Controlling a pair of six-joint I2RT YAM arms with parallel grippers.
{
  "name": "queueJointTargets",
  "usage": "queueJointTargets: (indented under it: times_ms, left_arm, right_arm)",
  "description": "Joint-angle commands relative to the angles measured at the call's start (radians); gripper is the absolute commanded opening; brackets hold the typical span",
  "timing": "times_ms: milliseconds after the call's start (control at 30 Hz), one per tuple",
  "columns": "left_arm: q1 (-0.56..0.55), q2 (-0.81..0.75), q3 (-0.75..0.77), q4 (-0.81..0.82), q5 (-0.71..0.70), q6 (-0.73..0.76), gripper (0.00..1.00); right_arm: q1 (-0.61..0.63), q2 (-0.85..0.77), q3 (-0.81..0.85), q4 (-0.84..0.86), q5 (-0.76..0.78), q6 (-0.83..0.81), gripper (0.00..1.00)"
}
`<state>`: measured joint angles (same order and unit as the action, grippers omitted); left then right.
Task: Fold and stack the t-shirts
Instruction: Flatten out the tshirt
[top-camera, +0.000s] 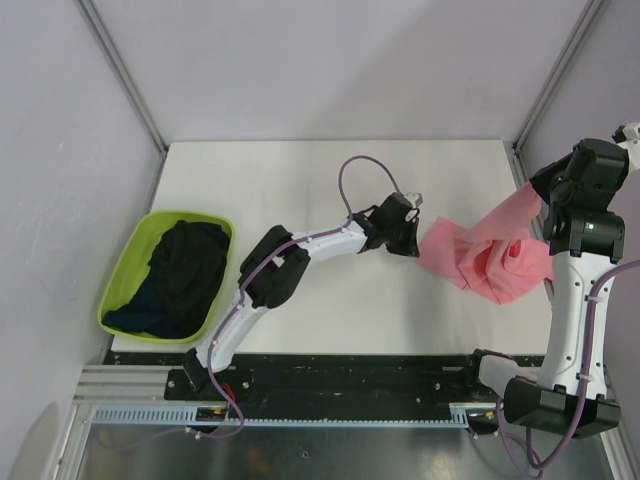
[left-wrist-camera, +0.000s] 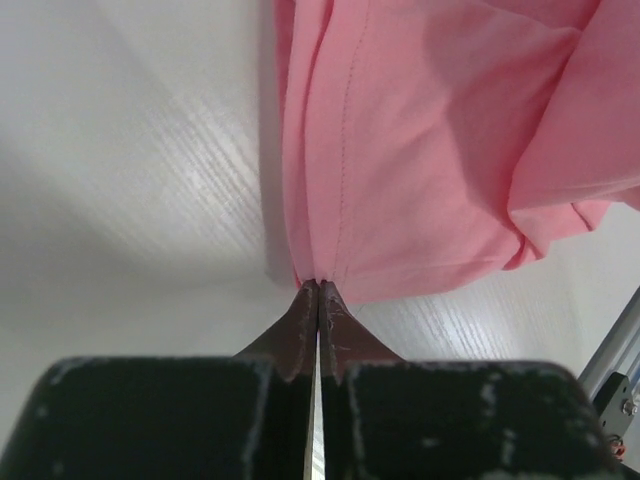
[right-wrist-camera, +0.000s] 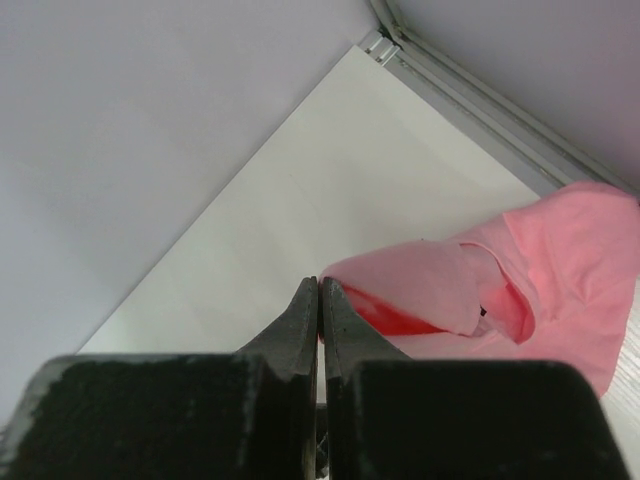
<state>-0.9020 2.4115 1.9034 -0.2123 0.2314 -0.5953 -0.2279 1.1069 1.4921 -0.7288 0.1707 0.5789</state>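
The salmon-pink t-shirt hangs bunched over the right side of the white table, stretched between both grippers. My left gripper is shut on the shirt's left edge, low near the table; in the left wrist view the cloth spreads away from the closed tips. My right gripper is shut on the shirt's upper right edge and holds it raised; in the right wrist view the pink cloth hangs from the closed tips. Dark navy-black t-shirts lie crumpled in the tub.
A lime-green plastic tub stands at the table's left front corner. Grey walls and metal frame posts enclose the table on the left, back and right. The table's right edge rail runs close to my right gripper.
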Motion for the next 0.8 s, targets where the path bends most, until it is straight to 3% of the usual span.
queueJointTargets:
  times_ms: [0, 300, 533, 767]
  left_arm:
    - [0.018, -0.192, -0.066, 0.006, -0.075, -0.01, 0.0]
    - [0.13, -0.587, -0.369, 0.007, -0.206, -0.036, 0.0]
    - [0.209, -0.947, -0.607, -0.007, -0.388, -0.091, 0.0]
    - [0.262, -1.187, -0.638, -0.016, -0.584, -0.037, 0.0]
  right_arm:
    - [-0.004, -0.014, 0.047, 0.012, 0.059, -0.04, 0.0]
    - [-0.004, -0.035, 0.1, -0.03, 0.108, -0.082, 0.0]
    - [-0.004, -0.076, 0.102, -0.063, 0.093, -0.086, 0.0]
    - [-0.004, -0.075, 0.081, 0.051, -0.027, -0.027, 0.0]
